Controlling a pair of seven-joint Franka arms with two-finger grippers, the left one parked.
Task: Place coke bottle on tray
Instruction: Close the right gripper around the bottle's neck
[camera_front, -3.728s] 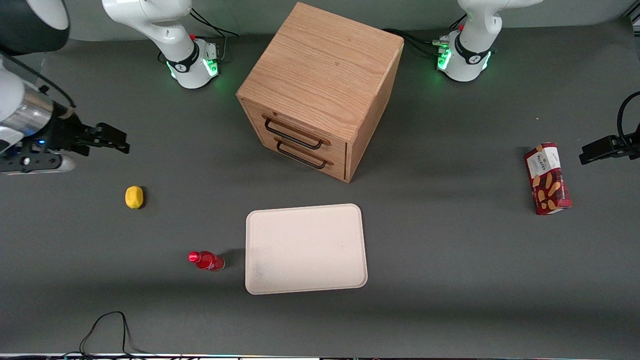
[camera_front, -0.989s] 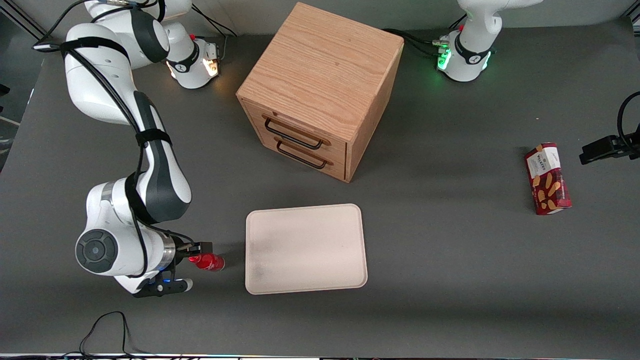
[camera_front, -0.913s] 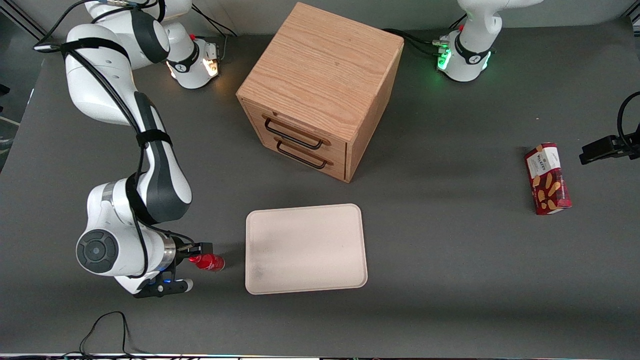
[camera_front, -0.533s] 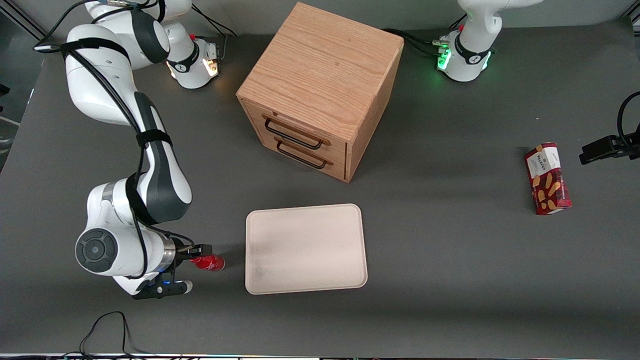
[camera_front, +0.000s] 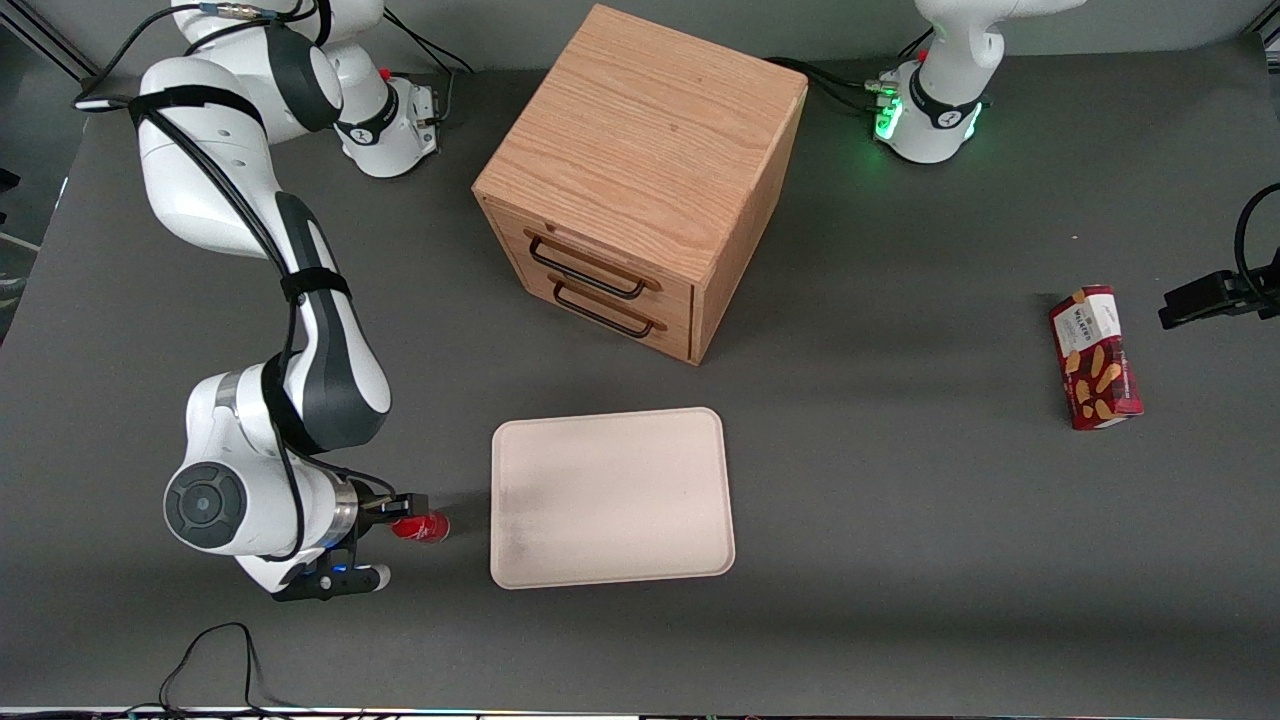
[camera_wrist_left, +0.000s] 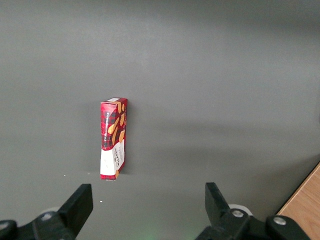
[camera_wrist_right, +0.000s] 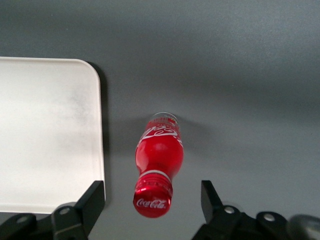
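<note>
One wooden cabinet (camera_front: 640, 180) with two drawers, each with a dark handle, stands on the grey table (camera_front: 900, 520), farther from the front camera than the tray (camera_front: 612, 497). That tray, cream-white with rounded corners and a low rim, lies flat in front of the cabinet with nothing on it. Toward the parked arm's end of the table lies a red biscuit box (camera_front: 1095, 357), well apart from everything else. Smallest is the red bottle (camera_front: 421, 526), standing upright on the table just beside the tray's short edge, not touching it, its cap pointing up toward the gripper (camera_front: 398, 512). The gripper sits above the cap end of the bottle; in the wrist view its two fingers are spread wide, one on each side of the cap (camera_wrist_right: 152, 202), with clear gaps between them and the bottle, so nothing is gripped.
</note>
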